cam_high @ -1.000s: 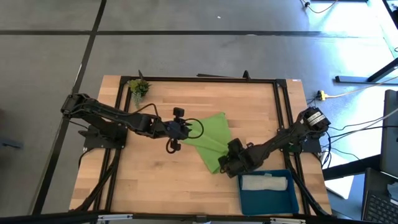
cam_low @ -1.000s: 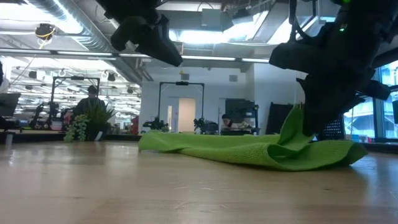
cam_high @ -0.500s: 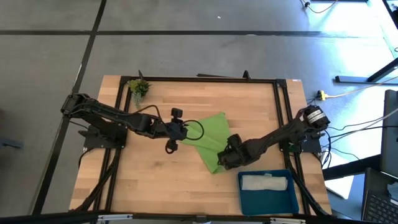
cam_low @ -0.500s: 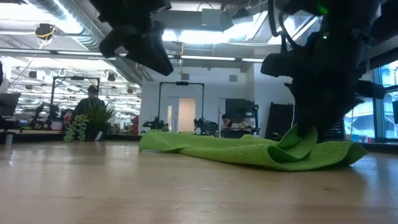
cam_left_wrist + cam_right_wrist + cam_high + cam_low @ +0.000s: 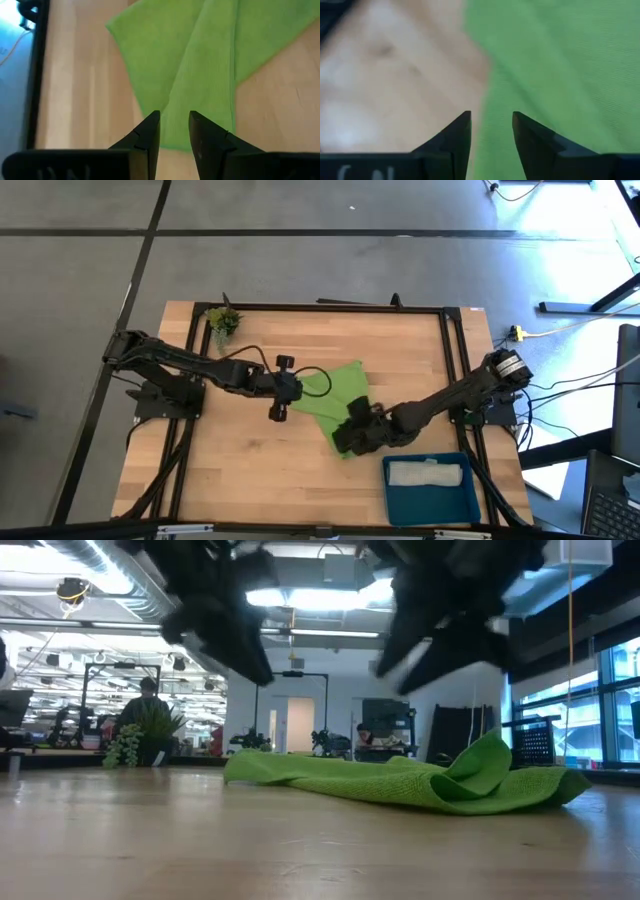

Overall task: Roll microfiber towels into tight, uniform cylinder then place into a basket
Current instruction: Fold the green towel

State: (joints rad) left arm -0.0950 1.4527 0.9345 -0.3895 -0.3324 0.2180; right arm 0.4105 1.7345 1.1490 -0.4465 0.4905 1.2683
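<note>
A little plant (image 5: 223, 319) stands at the far left corner of the wooden worktop (image 5: 250, 470). The green towel (image 5: 335, 402) lies partly folded in the middle of the worktop. The left gripper (image 5: 292, 388) hangs over the left edge of the green towel. Its jaws are a little apart and hold nothing. The right gripper (image 5: 350, 436) is over the near corner of the green towel, on the towel's right side. Its jaws are a little apart too, with nothing between them. From table height, that corner of the green towel sticks up in a small hump. The blue basket (image 5: 428, 500) sits to the right of the green towel, near the front edge. The white towel (image 5: 426, 474) lies rolled inside the basket.
</note>
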